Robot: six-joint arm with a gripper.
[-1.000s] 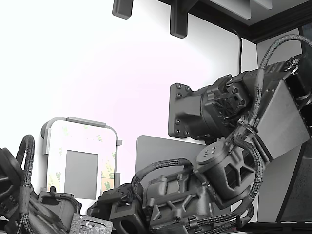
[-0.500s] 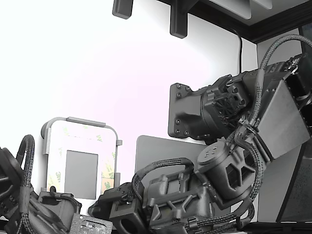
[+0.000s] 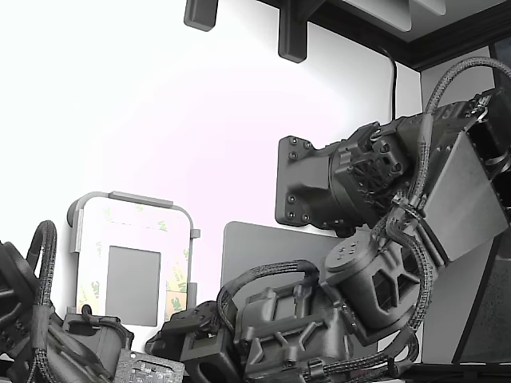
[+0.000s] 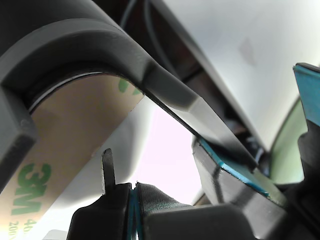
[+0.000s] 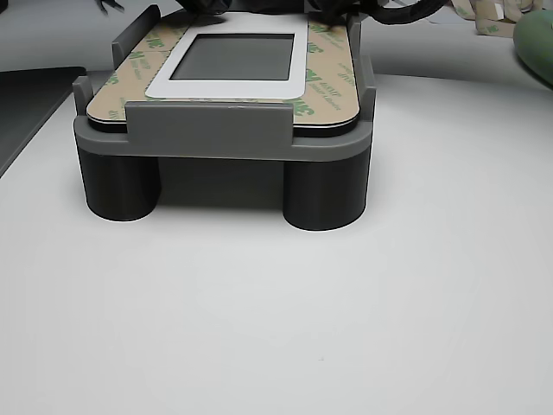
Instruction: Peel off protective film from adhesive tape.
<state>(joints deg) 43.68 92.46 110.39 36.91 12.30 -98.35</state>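
The white rounded plate (image 5: 226, 89) lies in a grey fixture (image 5: 207, 130) and carries a grey square (image 5: 238, 56). Adhesive tape strips frame the square, covered by tan protective film (image 5: 324, 78) with green 3M print. In the exterior view the plate (image 3: 132, 219) is at the lower left, and my gripper (image 3: 180, 325) sits at its lower right corner. The wrist view is very close on the film (image 4: 75, 135) under the fixture's rim (image 4: 100, 45). There my gripper (image 4: 132, 192) is shut, teal pads pressed together just below the film's edge. Nothing shows between them.
A second dark arm (image 3: 32, 319) sits at the exterior view's lower left. A large grey rounded mat (image 3: 263, 243) lies beside the fixture. Loose tan strips (image 5: 479, 13) and a green object (image 5: 536, 39) lie at the back right of the other view.
The arm's elbow joint and cabling have sunk slightly lower in the exterior view. The plate and its film look unchanged.
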